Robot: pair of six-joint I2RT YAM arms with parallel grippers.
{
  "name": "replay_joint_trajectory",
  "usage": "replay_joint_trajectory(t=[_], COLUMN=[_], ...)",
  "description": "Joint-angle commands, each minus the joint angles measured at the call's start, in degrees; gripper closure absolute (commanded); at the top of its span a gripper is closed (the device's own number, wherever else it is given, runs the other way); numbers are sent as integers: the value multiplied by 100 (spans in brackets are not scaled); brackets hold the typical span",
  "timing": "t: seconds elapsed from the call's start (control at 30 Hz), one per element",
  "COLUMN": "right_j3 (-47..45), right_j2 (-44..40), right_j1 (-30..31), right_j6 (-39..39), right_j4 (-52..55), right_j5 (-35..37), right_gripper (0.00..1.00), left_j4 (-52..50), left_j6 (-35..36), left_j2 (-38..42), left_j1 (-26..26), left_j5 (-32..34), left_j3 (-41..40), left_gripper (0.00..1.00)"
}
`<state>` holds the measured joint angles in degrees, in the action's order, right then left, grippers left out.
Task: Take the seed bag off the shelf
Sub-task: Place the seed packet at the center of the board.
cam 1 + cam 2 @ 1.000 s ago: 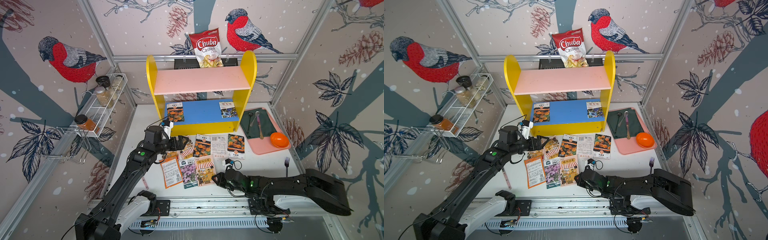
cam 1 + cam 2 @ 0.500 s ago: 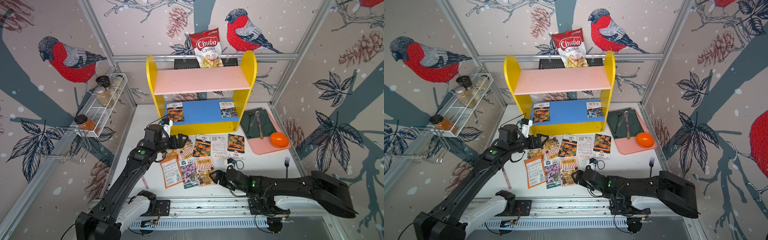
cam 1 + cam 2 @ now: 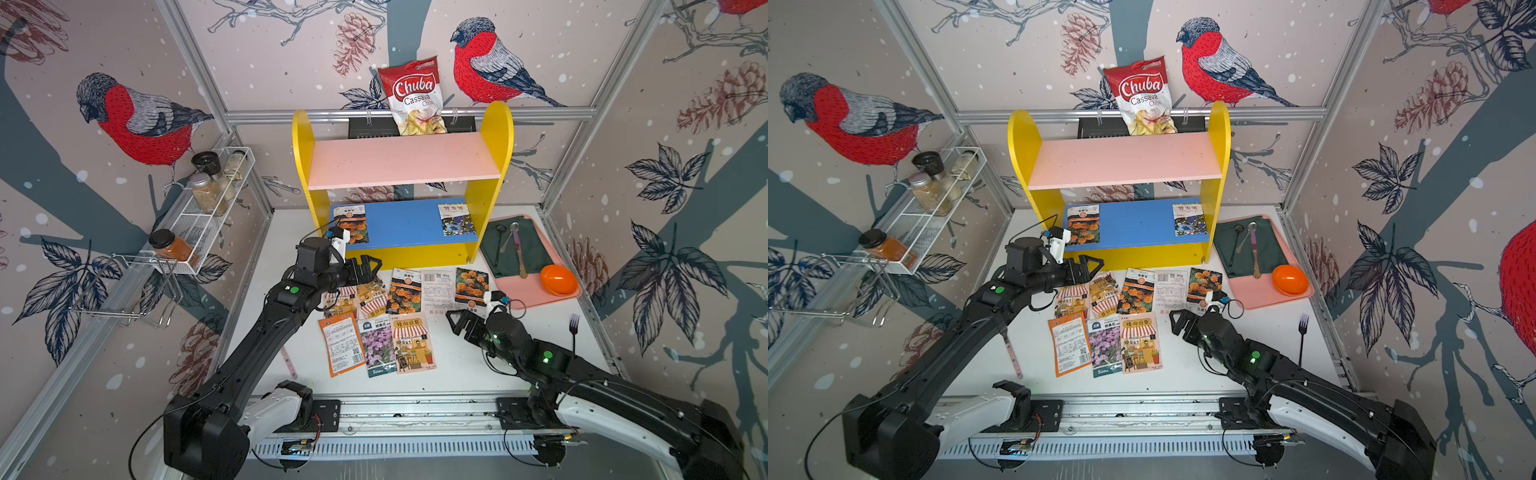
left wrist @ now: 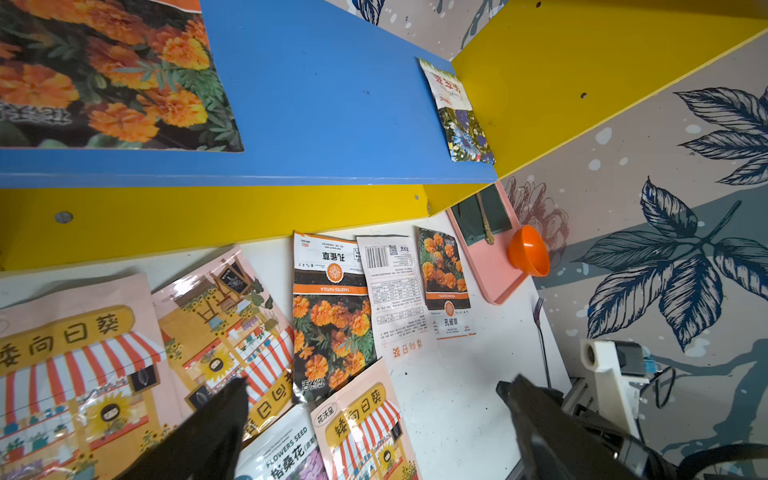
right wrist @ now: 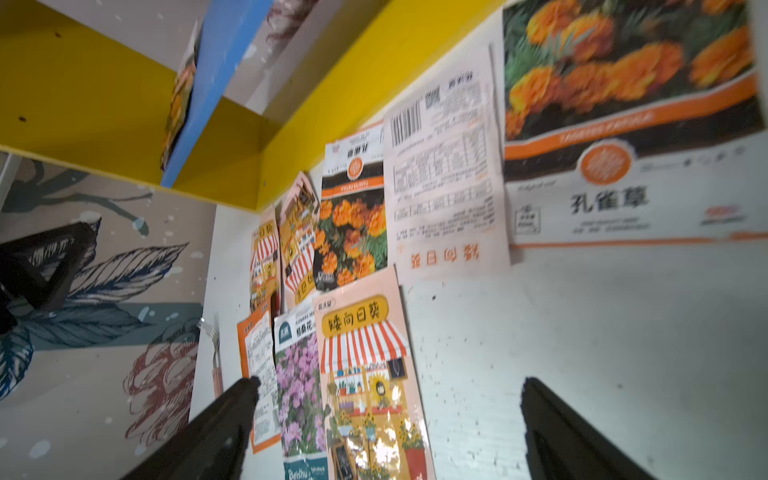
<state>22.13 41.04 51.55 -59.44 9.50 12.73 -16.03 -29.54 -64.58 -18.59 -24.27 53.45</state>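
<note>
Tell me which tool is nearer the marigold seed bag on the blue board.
Left. The left tool hovers open just in front of the shelf, close to the marigold seed bag; the right tool is farther off, open over the table.

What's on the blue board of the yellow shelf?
Two flat seed bags, one at each end: an orange-flowered seed bag and a blue-flowered seed bag. The blue lower board between them is bare. Anything beneath the bags is covered.
</note>
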Motion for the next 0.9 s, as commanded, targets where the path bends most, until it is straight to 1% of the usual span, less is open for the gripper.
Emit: replay_joint_trajectory(t=[0.0,0.13,0.2,0.27,0.47,0.63,0.87], right_j3=[268,678,971,1441,3103,4348,5521], right_j2=[-18,408,760,1223,2705,3872,5087], right_j1=[-525,-1315,-1633,-1853,-1973,-1991,-2079], right_j6=[987,1689,2051,2432,3454,4001,4479], right_j4=[465,206,56,68,407,595,645], right_j5=[-220,-687,-968,-1132,-1144,-1063,-863], right_gripper=[0,0,0,0,0,1,2], left_j4=[515,703,770,838,976,1190,1469], left_j6=[-241,-355,-387,-408,-356,-358,-435], left_j2=[-251,-629,-804,-950,-1279,-1464,-1609], left_j1=[-31,-131,-186,-248,-303,-303,-303], left_j5=[-203,-147,-144,-137,-130,-174,-304], left_j3=[153,339,341,577,792,827,858], left_gripper=[3,3,3,3,3,3,2])
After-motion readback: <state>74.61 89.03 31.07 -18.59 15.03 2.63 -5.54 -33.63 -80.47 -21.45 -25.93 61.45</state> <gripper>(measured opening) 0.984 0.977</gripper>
